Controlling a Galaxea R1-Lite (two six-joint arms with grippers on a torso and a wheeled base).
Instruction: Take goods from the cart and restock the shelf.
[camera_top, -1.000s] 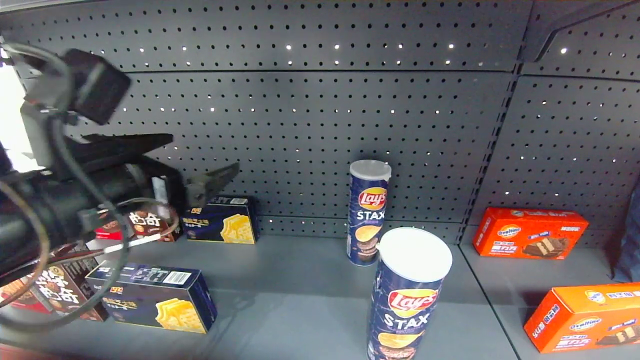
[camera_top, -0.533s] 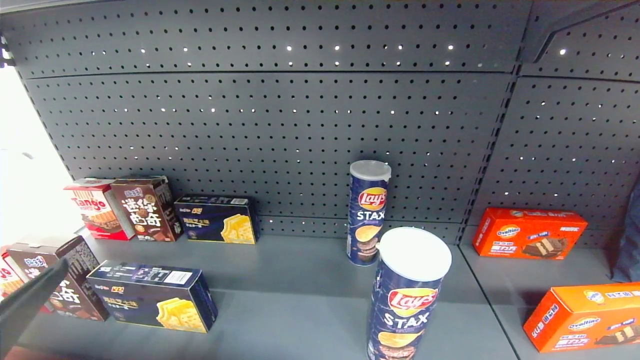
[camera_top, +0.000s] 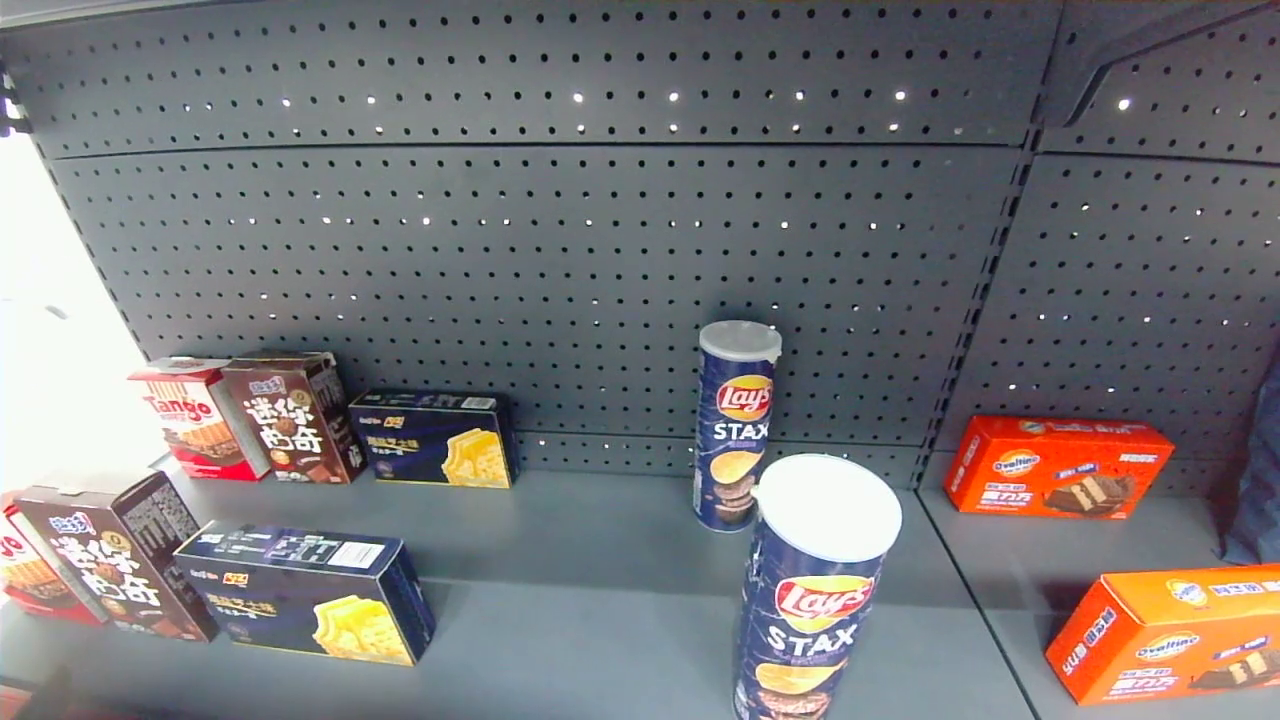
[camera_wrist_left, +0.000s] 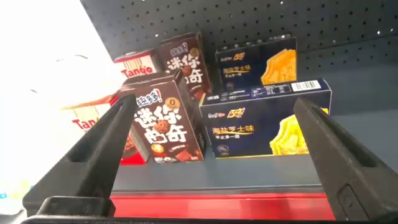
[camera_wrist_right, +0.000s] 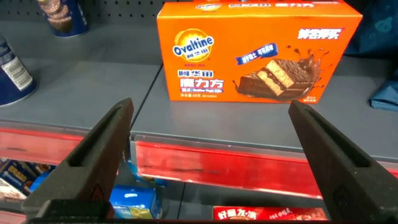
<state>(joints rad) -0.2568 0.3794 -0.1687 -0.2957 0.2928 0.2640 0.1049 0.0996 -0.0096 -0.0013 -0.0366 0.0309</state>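
– Left end effector (camera_wrist_left: 214, 102): is it holding anything?
– No. Its two dark fingers are spread wide with nothing between them. It hangs just off the front edge of the shelf (camera_top: 600, 560), level with the red front strip (camera_wrist_left: 217, 205). Straight ahead of it stand a brown cookie box (camera_wrist_left: 163, 124) and a dark blue cracker box (camera_wrist_left: 264, 124). A second row of similar boxes sits behind them, farther from the end effector.
– And the right end effector (camera_wrist_right: 210, 104)?
– Also spread and empty, off the shelf's front edge. Directly ahead of it lies an orange chocolate-wafer box (camera_wrist_right: 255, 53). A second orange box (camera_top: 1060, 467) sits beyond that one, against the pegboard back (camera_top: 600, 250).
– How far along is the restocking?
– Partly done, I judge. Goods sit on the shelf in small groups. Between the two end effectors' areas, a front crisp can (camera_top: 815, 590) and a rear crisp can (camera_top: 738, 425) stand upright, one behind the other. Wide stretches of shelf are bare, so more could go in. With both end effectors empty, the next step is likely a fresh pick from the cart.
– Anything in the way?
– The front crisp can stands near the edge. It looks tall and easy to tip if an arm passes close. The front-row boxes would block a reach to the back row.
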